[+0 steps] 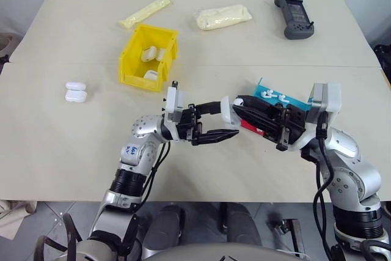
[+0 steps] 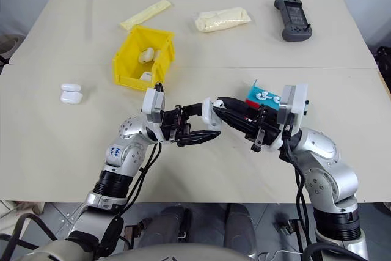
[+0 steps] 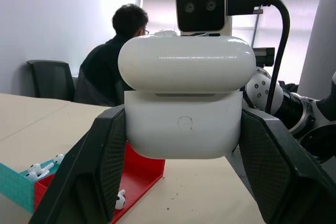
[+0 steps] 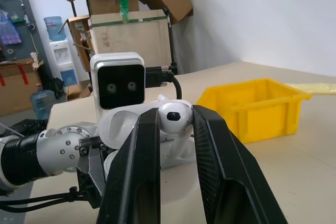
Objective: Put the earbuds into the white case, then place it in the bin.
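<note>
Beige worktop (image 1: 55, 145) carries everything. Yellow bin (image 1: 148, 55) sits back-left of centre with several white cases inside, well apart from both grippers. Grey handheld controller (image 1: 294, 16) lies at the far right edge; two pale sealed packets (image 1: 223, 17) lie along the far side behind the bin. Red and blue tray (image 2: 259, 99) lies just behind the right arm, a few loose earbuds (image 1: 273, 96) on it. Left gripper (image 1: 226, 121) points right, clenched on the white case (image 3: 185, 100), which is raised over the worktop with its lid hinged up. Right gripper (image 4: 176, 124) points left, tips meeting the case, fingers pinching one earbud (image 4: 174, 116) just at the case's open top. One spare white case rests near the left edge.
</note>
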